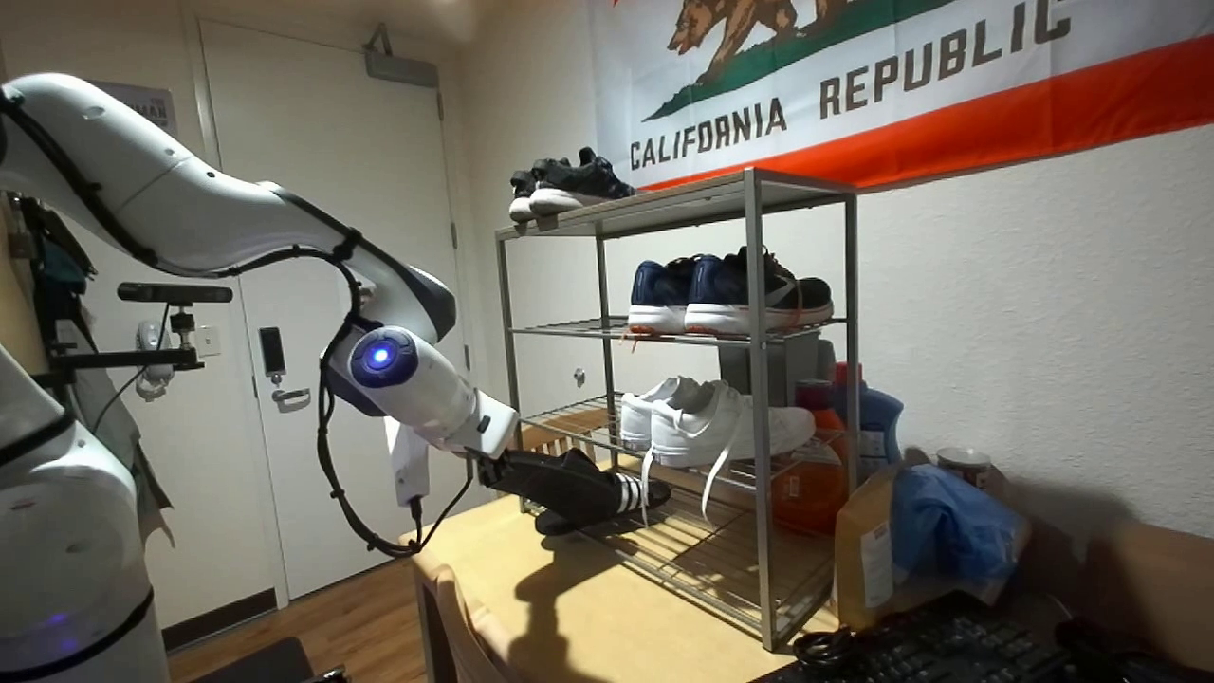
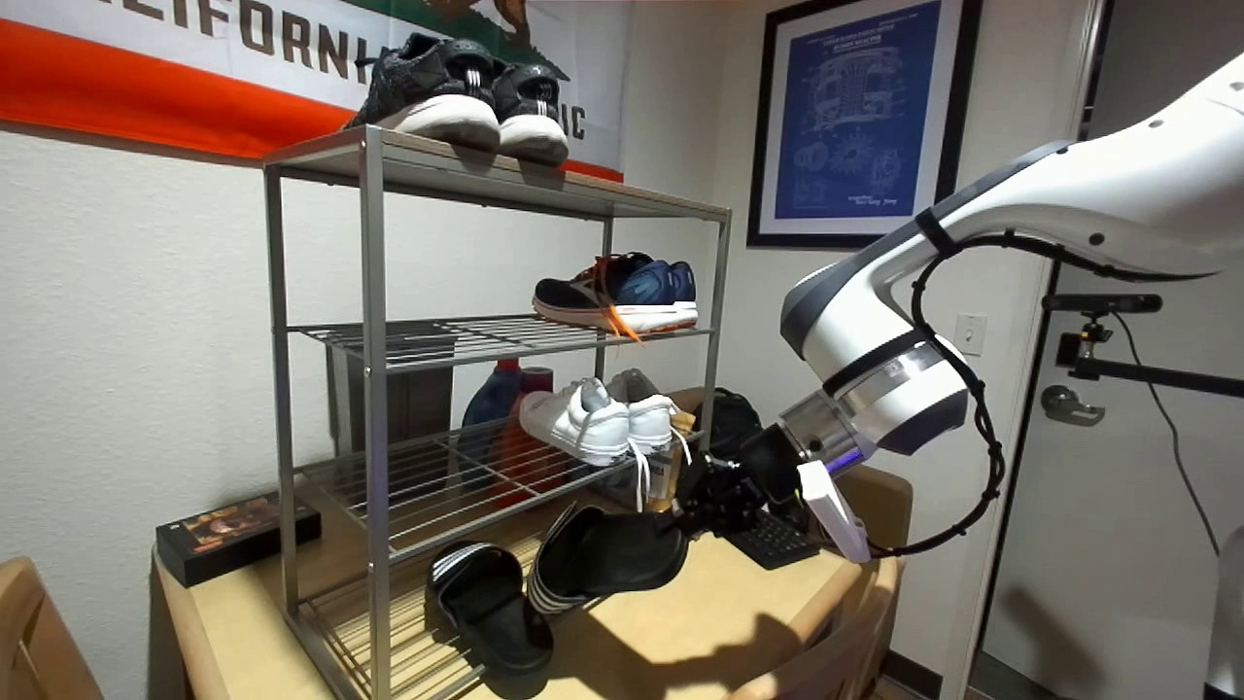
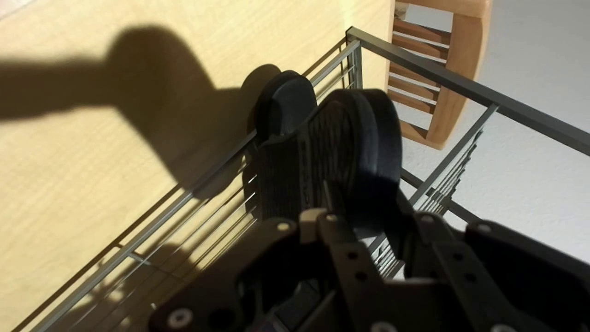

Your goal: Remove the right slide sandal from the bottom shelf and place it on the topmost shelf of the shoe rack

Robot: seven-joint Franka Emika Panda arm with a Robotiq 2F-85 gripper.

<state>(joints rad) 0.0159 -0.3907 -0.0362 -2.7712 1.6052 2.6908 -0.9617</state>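
The gripped black sandal [image 2: 632,554] tilts partly over the bottom shelf [image 1: 707,555].

Light from above brightens the pale yellow wooden table [image 3: 69,147] in the wrist view, where a broad dark shadow [image 3: 161,101] lies soft-edged and the black jointed pincer [image 3: 368,207] is steeped in gloom (its details barely separate). In an exterior view a small round blue light [image 1: 379,356] glares, and the flat black keyboard [image 1: 967,645] merges with the darkness. Fine print on the black-framed blue poster [image 2: 855,112] blurs.
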